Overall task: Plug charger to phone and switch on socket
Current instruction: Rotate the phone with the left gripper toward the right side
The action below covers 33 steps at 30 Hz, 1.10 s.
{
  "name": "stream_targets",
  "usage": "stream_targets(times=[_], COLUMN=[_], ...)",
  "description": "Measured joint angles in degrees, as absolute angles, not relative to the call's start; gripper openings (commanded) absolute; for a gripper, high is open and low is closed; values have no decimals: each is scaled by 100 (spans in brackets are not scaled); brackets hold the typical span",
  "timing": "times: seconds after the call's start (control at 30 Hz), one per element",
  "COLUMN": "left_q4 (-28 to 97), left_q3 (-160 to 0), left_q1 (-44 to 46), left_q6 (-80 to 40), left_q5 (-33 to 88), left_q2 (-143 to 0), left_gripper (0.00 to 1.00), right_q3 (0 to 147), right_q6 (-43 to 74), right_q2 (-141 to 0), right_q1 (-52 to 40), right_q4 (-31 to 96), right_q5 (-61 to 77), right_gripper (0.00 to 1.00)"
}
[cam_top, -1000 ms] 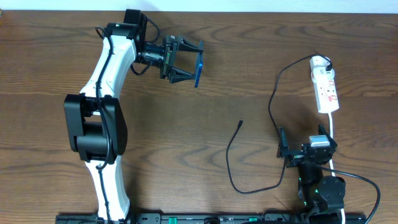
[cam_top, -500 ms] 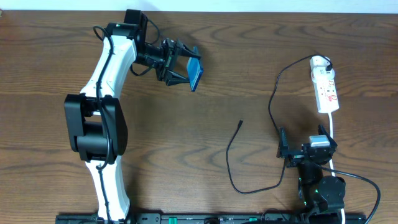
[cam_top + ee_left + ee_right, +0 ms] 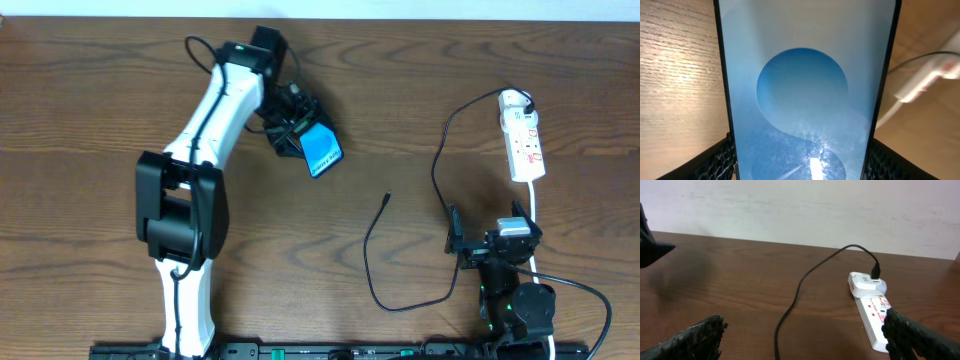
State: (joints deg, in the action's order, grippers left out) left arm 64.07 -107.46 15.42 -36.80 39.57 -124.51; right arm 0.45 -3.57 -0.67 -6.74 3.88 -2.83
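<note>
The phone (image 3: 322, 152), its blue screen facing up and tilted, hangs above the table's middle left with my left gripper (image 3: 300, 137) shut on its long edges. In the left wrist view the phone (image 3: 805, 90) fills the frame between the two black fingers (image 3: 720, 161). The charger's connector tip (image 3: 388, 197) lies loose on the wood, right of the phone. Its thin black cable (image 3: 373, 270) loops forward, then back to the socket (image 3: 524, 140) at the far right. My right gripper (image 3: 490, 242) stands open near the front right, nothing between its fingers. Its wrist view shows the cable (image 3: 795, 295) and socket (image 3: 872, 307) ahead.
A white charger plug (image 3: 876, 271) sits in the socket's far end. The socket's white cord (image 3: 536, 215) runs forward past my right arm. A pale wall (image 3: 800, 210) rises behind the table's far edge.
My left arm has swung right and toward the table's middle with the phone. The phone has turned from edge-on to screen up. The right arm, cable and socket have not moved.
</note>
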Motion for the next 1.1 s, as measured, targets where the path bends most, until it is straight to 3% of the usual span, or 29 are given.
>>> stream_targets(times=[0.53,0.7,0.9,1.1], left_q4=[6405,6383,6388,6388], left_q3=[-10746,-10746,-10746,-10746], left_q1=[2738,2755,2755,2755], left_q6=[-3535,-3267,-2956,-2722], left_q5=[982,808,731,731], left_q2=[-12451,-12451,-12451,-12451], left_gripper=[73,73,73,73], right_q3=[45,45,43,43], right_q6=[-202,738,3135,3879], right_q2=[-67,-67,-67,-67], right_q1=[-674,-674,-674,-674], right_q4=[390,362,301,224], right_q5=[-84,464,1164,1817], right_gripper=[99,99,99,99])
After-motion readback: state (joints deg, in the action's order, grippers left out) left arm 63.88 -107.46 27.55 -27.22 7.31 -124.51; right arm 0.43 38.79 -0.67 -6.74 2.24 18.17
